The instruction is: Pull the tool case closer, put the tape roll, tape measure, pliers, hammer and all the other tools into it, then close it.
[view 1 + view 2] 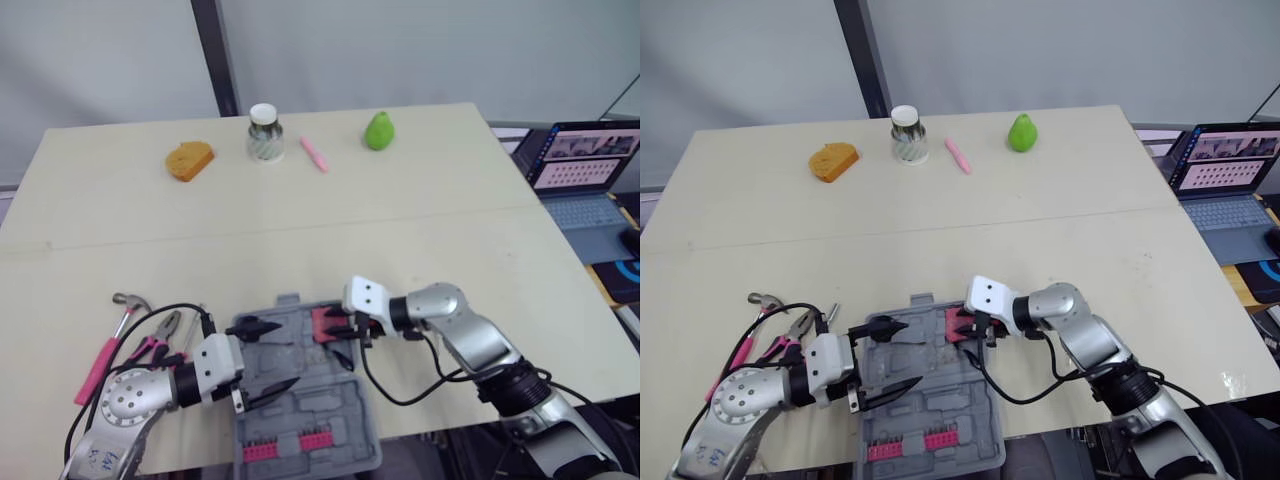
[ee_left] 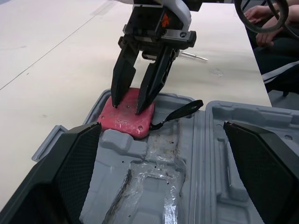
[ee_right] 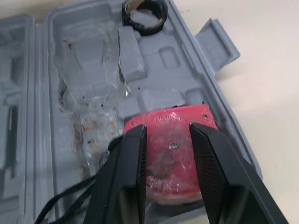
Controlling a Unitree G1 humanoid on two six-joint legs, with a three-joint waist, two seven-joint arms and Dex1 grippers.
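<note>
Open case point(image 1: 335, 420) at the table's point(image 1: 300, 220) near edge, each half lying long left to right. My right gripper point(image 3: 167, 130), fingers slightly parted, rests its tips on the tape measure point(image 2: 131, 122), far right in the case. My left gripper point(image 1: 265, 358), spread wide, hovers over the case's left. Hammer point(image 1: 105, 355) and pliers point(image 1: 160, 335) lie left, heads far

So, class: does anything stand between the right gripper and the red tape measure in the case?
Nothing visible does. The fingertips of the right gripper are right on top of the tape measure, which lies in a corner of the open tool case; its black strap trails clear.
</note>
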